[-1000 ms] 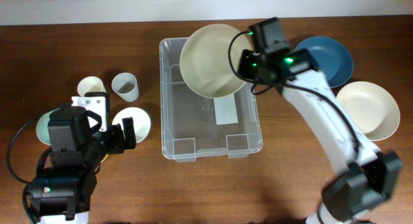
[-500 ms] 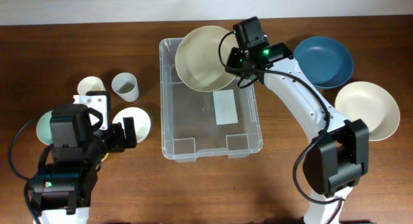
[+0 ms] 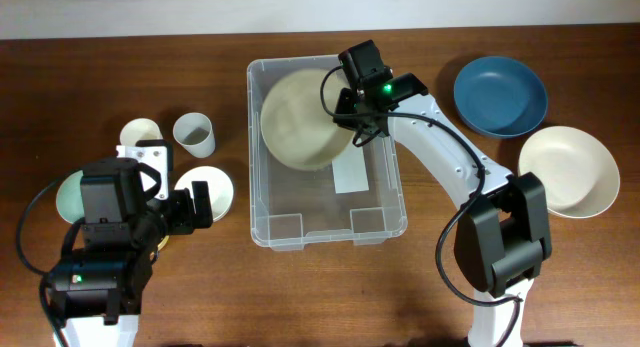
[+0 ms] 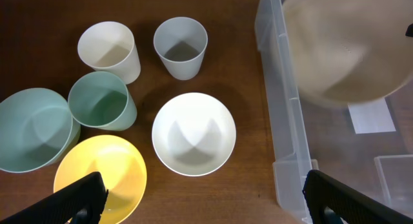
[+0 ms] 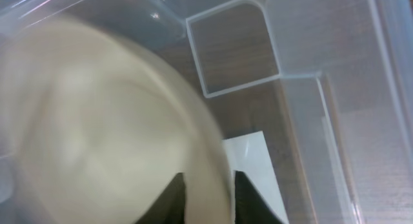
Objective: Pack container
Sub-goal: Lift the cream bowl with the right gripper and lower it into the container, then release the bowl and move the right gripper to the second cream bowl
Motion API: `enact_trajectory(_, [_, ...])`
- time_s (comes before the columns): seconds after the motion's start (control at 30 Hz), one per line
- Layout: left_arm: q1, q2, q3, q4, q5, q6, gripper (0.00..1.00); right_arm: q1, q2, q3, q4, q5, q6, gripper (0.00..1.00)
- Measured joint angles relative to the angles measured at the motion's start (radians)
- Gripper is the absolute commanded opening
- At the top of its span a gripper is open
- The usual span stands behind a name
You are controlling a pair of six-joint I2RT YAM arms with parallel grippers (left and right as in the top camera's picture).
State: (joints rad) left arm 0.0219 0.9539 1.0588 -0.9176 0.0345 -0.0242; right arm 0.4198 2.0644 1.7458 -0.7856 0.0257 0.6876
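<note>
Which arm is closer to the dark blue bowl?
Right. The right fingers hang over the clear container, next to the blue bowl; the left fingers are on the container's other side, by the cups.

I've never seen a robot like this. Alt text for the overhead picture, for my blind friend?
The right arm's end effector reaches over a clear container mid-table, at the rim of a large cream bowl inside it. A blue bowl and another cream bowl sit to the right, cups and small bowls to the left.

The bowl (image 3: 295, 122) at the right gripper (image 3: 345, 99) was cream, the container (image 3: 258, 187) clear, its label (image 3: 350, 172) white.
</note>
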Motion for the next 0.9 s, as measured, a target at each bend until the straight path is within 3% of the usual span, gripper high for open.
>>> enact_trajectory(0.2, [0.0, 0.0, 0.0, 0.0, 0.0, 0.0, 1.0, 0.0, 0.0, 0.001, -0.002, 0.0, 0.0, 0.33])
enact_trajectory(0.33, [0.0, 0.0, 0.0, 0.0, 0.0, 0.0, 1.0, 0.0, 0.0, 0.006, -0.04, 0.0, -0.01, 0.45])
enact_trajectory(0.37, [0.0, 0.0, 0.0, 0.0, 0.0, 0.0, 0.99, 0.0, 0.0, 0.016, -0.069, 0.005, -0.018, 0.48])
enact_trajectory(0.47, [0.0, 0.0, 0.001, -0.003, 0.0, 0.0, 1.0, -0.007, -0.01, 0.116, -0.239, 0.074, -0.042, 0.7])
enact_trajectory(0.57, [0.0, 0.0, 0.002, -0.002, 0.0, 0.0, 0.99, -0.035, -0.048, 0.24, -0.401, 0.143, -0.048, 0.75])
enact_trajectory(0.6, [0.0, 0.0, 0.002, -0.002, 0.0, 0.0, 1.0, -0.056, -0.071, 0.277, -0.444, 0.158, -0.051, 0.81])
enact_trajectory(0.7, [0.0, 0.0, 0.002, -0.003, 0.0, 0.0, 1.0, -0.28, -0.25, 0.391, -0.566, 0.194, -0.037, 0.83])
enact_trajectory(0.9, [0.0, 0.0, 0.002, -0.002, 0.0, 0.0, 1.0, -0.616, -0.325, 0.399, -0.67, 0.102, -0.029, 0.88])
